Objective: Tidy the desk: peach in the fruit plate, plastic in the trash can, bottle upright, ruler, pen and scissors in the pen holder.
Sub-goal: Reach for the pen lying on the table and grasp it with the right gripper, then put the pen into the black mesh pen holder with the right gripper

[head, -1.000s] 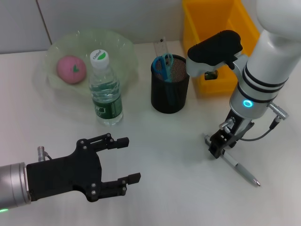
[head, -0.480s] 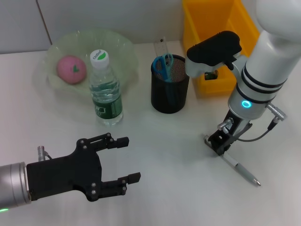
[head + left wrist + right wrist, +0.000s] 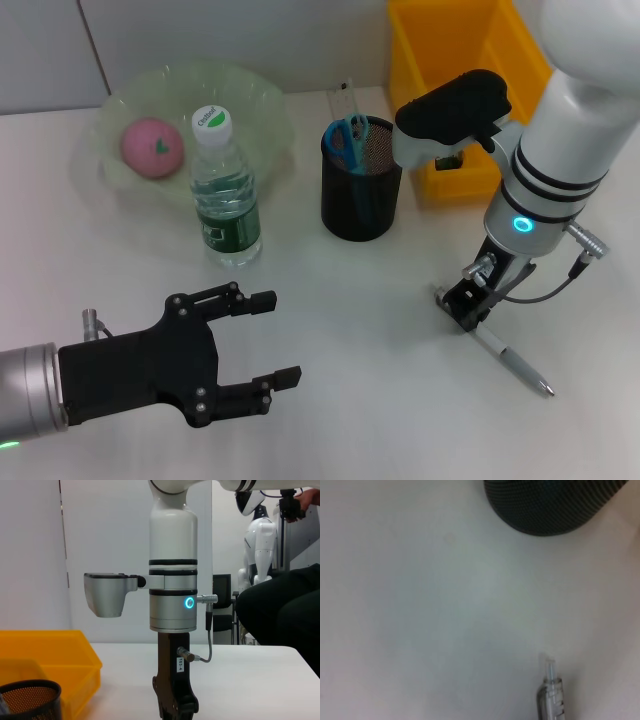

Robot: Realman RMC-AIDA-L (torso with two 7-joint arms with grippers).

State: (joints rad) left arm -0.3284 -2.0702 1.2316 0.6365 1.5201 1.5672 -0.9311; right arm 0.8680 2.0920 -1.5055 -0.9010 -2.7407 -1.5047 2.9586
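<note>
My right gripper (image 3: 468, 307) is down at the white desk (image 3: 380, 400), low over the near end of the slim silver pen (image 3: 510, 358), which lies flat on the desk to the right of the black mesh pen holder (image 3: 361, 180); the jaws are already pinched on the barrel. The right wrist view shows only the clear tip of the pen against the desk with the holder's rounded base farther off, so the pen looks to be resting on the surface, not lifted. I judge this the grasp step for the last loose item. The pink peach (image 3: 152, 147) sits in the pale green fruit plate (image 3: 262, 100), the clear plastic water bottle with a green label (image 3: 224, 190) stands upright just in front of that plate, and the blue-handled scissors (image 3: 346, 140) and the clear ruler (image 3: 342, 98) stand in the holder already. The yellow bin (image 3: 440, 40) sits behind it. My left gripper (image 3: 262, 338) hovers idle over the near left of the desk, jaws wide apart, out of the way.
</note>
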